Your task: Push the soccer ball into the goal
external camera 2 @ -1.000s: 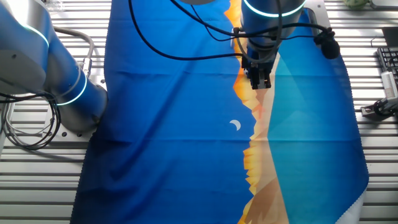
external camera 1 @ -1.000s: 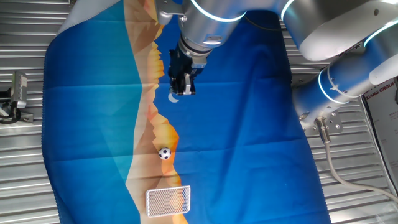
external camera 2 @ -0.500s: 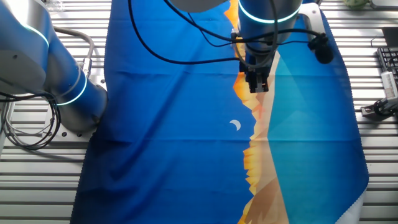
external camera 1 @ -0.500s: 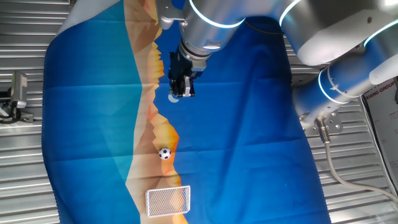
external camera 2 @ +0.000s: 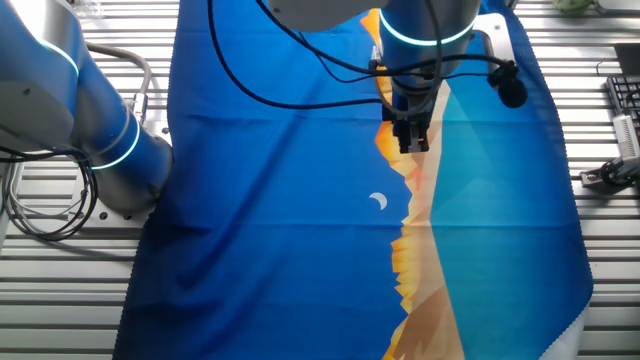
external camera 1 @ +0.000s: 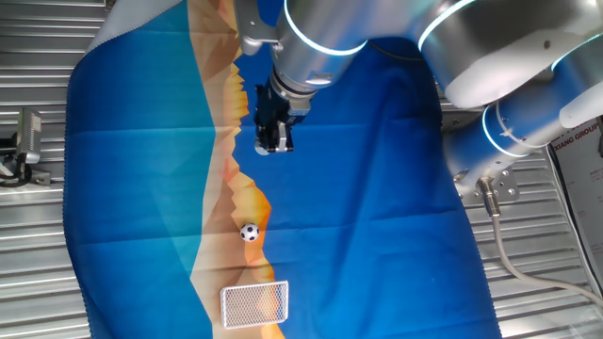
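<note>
Hand (external camera 1: 274,143) sits in the upper middle of one fixed view, hanging from the silver-and-blue arm, over the blue printed cloth (external camera 1: 377,188) with its orange mountain band. Its two dark fingers look drawn close together with nothing between them; that fits a push, since a narrow closed tip makes a better poker than a spread pair. I judge it closed and empty, though the gap is small in both views.

The tiny white soccer ball with black patches (external camera 1: 249,232) lies lower centre, on the orange band, well apart from the hand. The small white-framed mesh goal (external camera 1: 254,303) is at the bottom edge, just below the ball and slightly right of it. Hand, ball and goal fall roughly along one line down the frame, which I read as deliberate: I start behind the ball so a single straight stroke carries it in.

In the other fixed view the hand (external camera 2: 413,143) shows upper centre; neither ball nor goal appears there.

The slatted metal tabletop (external camera 1: 38,245) shows around the cloth.

Push not yet begun.
</note>
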You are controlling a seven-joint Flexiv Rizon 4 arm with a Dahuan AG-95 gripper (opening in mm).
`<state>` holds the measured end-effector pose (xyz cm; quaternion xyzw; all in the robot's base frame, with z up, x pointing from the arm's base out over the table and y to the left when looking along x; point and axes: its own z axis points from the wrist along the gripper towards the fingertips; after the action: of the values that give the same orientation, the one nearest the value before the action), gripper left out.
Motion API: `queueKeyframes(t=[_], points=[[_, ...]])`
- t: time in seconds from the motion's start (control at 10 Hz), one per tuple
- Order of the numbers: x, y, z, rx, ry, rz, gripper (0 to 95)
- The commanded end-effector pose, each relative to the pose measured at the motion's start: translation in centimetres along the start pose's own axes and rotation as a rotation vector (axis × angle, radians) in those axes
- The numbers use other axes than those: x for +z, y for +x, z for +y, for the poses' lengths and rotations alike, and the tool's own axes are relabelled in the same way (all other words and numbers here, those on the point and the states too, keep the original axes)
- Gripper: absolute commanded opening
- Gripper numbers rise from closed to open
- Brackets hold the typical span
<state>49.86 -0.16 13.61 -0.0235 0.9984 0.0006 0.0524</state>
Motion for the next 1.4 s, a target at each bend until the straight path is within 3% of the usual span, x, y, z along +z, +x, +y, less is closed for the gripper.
queueKeyframes(t=[0.1,0.4,1.1,1.4], points=[[0.2,0.0,0.1,0.000,-0.002,0.000,0.0],[1.4,0.1,0.4,0.004,0.003,-0.018,0.0],[2.7,0.2,0.9,0.005,0.010,-0.044,0.0],[2.9,0.2,1.0,-0.058,-0.008,-0.033,0.0]])
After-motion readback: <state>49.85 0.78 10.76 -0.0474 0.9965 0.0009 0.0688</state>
